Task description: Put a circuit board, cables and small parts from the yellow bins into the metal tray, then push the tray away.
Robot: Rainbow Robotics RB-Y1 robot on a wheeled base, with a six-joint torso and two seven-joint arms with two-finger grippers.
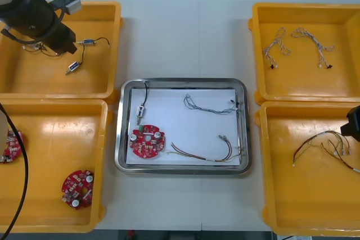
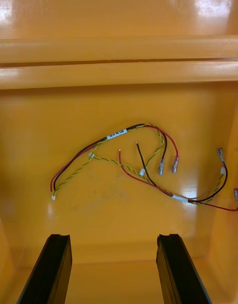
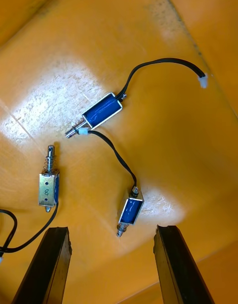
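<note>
The metal tray (image 1: pixel 181 82), white inside, holds a red circuit board (image 1: pixel 148 141), a small metal part (image 1: pixel 140 111) on a black cable, a blue and white cable (image 1: pixel 210 104) and a red and yellow cable (image 1: pixel 205 153). My left arm (image 1: pixel 39 18) hangs over the far left yellow bin (image 1: pixel 109 49). There my left gripper (image 3: pixel 114 267) is open above three small metal parts (image 3: pixel 130 211) with black leads, the nearest lying below and just ahead of its fingertips. My right gripper (image 2: pixel 115 269) is open over red and yellow cables (image 2: pixel 129 160) in the near right bin (image 1: pixel 270 167).
Two more red circuit boards (image 1: pixel 77 188) lie in the near left bin (image 1: pixel 104 155), one at its left wall. The far right bin (image 1: pixel 259 49) holds blue and white cables (image 1: pixel 298 46). Bare table runs beyond the tray.
</note>
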